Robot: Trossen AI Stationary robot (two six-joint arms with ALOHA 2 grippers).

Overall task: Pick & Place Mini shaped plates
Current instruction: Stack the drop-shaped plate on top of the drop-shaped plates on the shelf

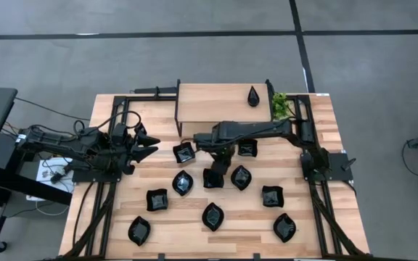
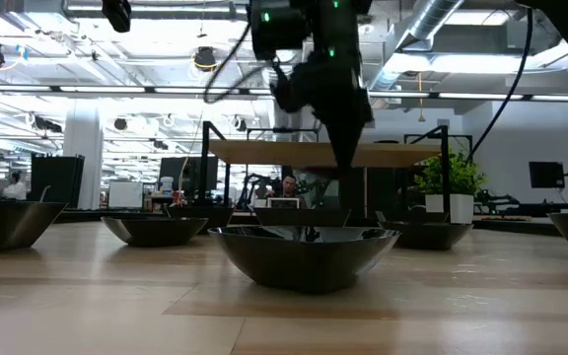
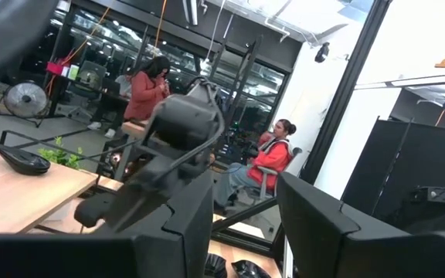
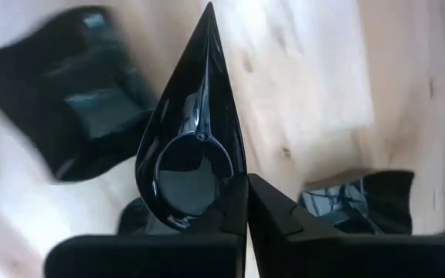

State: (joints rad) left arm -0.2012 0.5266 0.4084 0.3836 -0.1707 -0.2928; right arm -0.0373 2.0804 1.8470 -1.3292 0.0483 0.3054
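Under the right gripper [image 1: 218,168], the teardrop plate [image 4: 191,147] it pinches is hidden from above by the arm. In the right wrist view the dishes behind that plate are blurred, and the square plate [image 4: 76,93] beside it is cut by the edge. The left gripper's [image 1: 149,146] fingertips are in frame in its own view.

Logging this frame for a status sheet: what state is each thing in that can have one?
Right pincer: shut on teardrop plate, over the table's middle.
Teardrop plate: gripped at its wide end, off the table.
Left pincer: open, empty, at the table's left side.
Shelf teardrop plate: resting on the raised wooden shelf.
Other plates: lying on the table, upright.
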